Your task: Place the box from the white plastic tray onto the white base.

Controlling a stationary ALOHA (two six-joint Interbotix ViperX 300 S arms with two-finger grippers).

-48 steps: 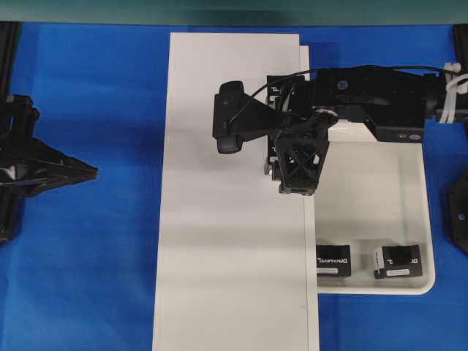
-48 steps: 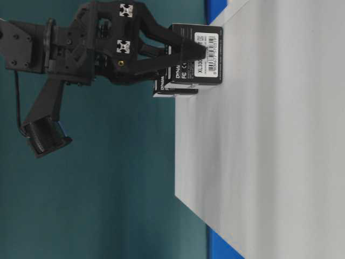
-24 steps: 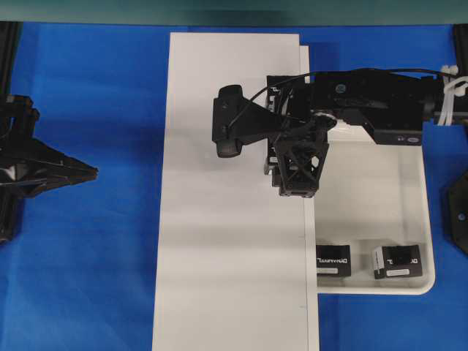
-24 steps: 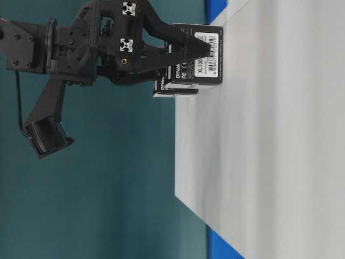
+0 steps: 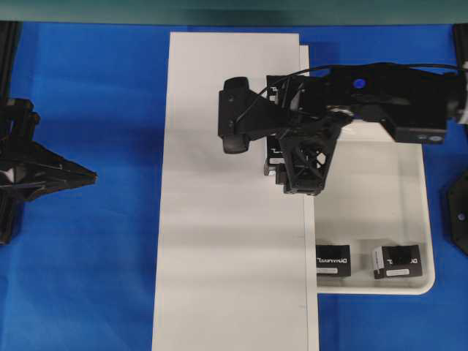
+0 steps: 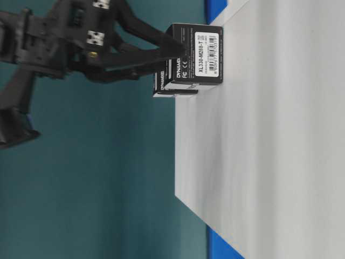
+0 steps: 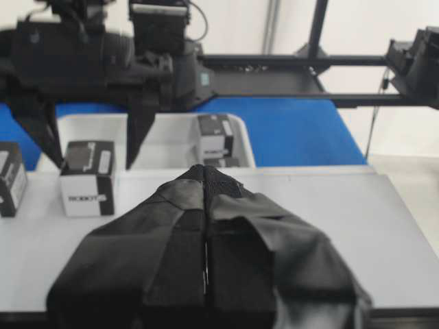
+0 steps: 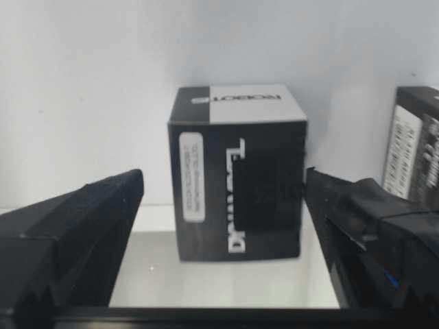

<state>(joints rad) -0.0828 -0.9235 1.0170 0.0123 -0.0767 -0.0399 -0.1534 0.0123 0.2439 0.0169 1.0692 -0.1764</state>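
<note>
Change: the right gripper (image 8: 219, 226) has drawn back from the box (image 8: 236, 171); a second ago its fingers flanked the box's sides, now their tips sit at its upper edge in the table-level view.
Right gripper: jaws spread wide, holding nothing; the right wrist view shows a clear gap only between the left finger and the box.
Box vs gripper: the box stands between the fingers and beyond their tips, free of both.
Box place: upright on the base (image 5: 219, 241), near the edge that borders the tray (image 5: 380, 190).
Neighbour: a second box (image 8: 415, 151) stands on the base just beside the first.
Tray: two more boxes (image 5: 334, 259) (image 5: 396, 261) lie at its near end.
Left gripper (image 7: 206, 205): jaws pressed together, empty, well apart from the base over the blue table (image 5: 88, 256).
</note>
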